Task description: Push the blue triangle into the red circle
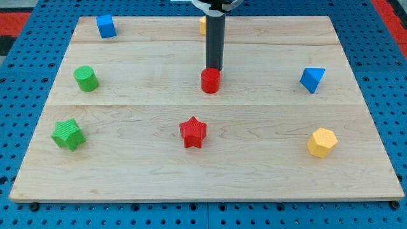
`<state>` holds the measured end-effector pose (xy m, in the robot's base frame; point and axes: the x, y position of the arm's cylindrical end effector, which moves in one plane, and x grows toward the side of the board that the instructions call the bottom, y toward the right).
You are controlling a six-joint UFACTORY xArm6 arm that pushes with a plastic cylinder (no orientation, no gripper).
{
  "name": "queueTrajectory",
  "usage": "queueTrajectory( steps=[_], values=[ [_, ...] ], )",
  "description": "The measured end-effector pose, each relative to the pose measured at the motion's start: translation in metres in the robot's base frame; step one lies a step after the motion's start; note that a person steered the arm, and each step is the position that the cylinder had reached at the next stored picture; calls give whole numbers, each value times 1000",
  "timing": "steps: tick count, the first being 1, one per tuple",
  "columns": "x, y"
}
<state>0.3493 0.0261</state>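
The blue triangle lies at the view's right, in the upper half of the wooden board. The red circle, a short cylinder, stands near the board's middle, well left of the triangle. My rod comes straight down from the view's top, and my tip rests just behind the red circle, touching or almost touching its top edge. The tip is far left of the blue triangle.
A blue cube sits at the top left. A yellow block is partly hidden behind the rod. A green cylinder and green star lie at the left. A red star sits below the middle, a yellow hexagon lower right.
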Motion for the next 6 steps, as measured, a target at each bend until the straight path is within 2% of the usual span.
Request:
queueTrajectory(
  steps=[2,3,4,5,6],
  values=[
    [-73,136],
    [-54,180],
    [-2,182],
    [32,178],
    [14,222]
  ],
)
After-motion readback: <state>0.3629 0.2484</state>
